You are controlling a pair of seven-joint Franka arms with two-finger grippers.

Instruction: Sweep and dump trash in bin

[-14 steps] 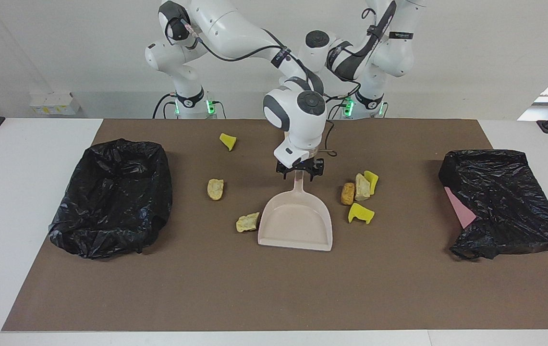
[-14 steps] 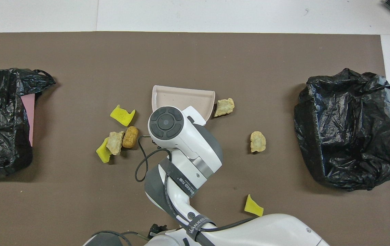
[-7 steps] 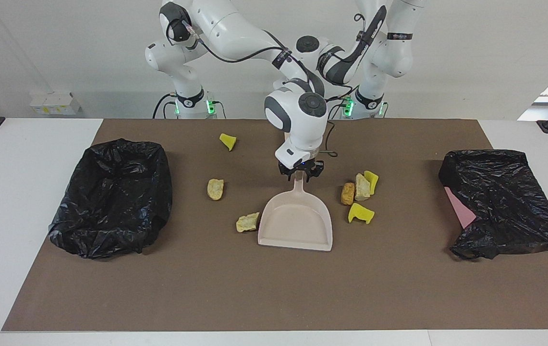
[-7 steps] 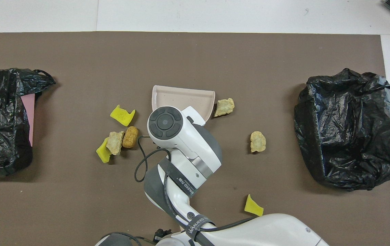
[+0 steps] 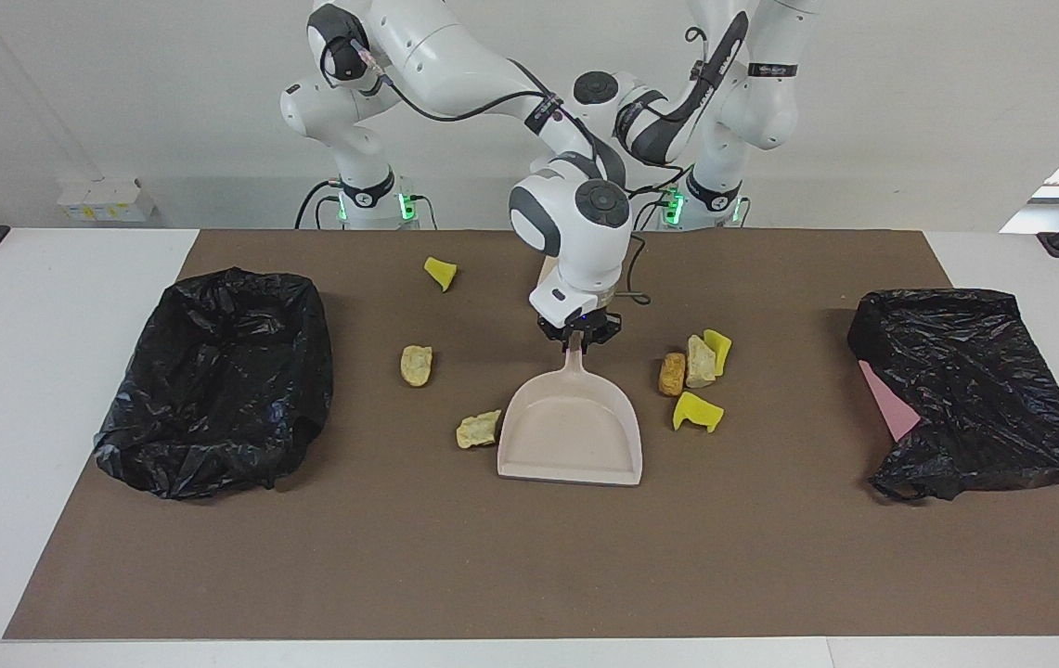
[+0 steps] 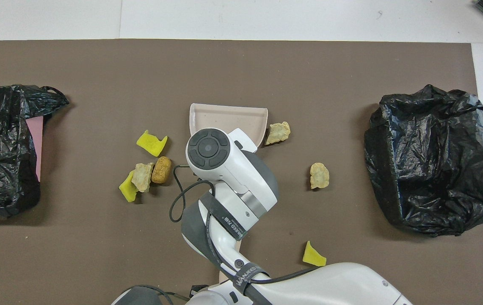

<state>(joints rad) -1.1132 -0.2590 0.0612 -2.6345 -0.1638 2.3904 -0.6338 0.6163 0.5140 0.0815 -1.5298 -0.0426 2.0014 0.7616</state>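
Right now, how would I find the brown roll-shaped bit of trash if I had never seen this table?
Find the beige plastic dustpan in the middle of the brown mat. Beside it, toward the left arm's end of the table, four scraps sit in a cluster. The round, dark golden-brown bread-like lump is the cluster's piece closest to the dustpan, touching a paler tan lump; the other two are bright yellow.

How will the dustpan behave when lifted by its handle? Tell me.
The dustpan looks like rigid moulded plastic, so probably stiff and light. Gripped at the handle's end by the right gripper, its wide tray may sag or swing.
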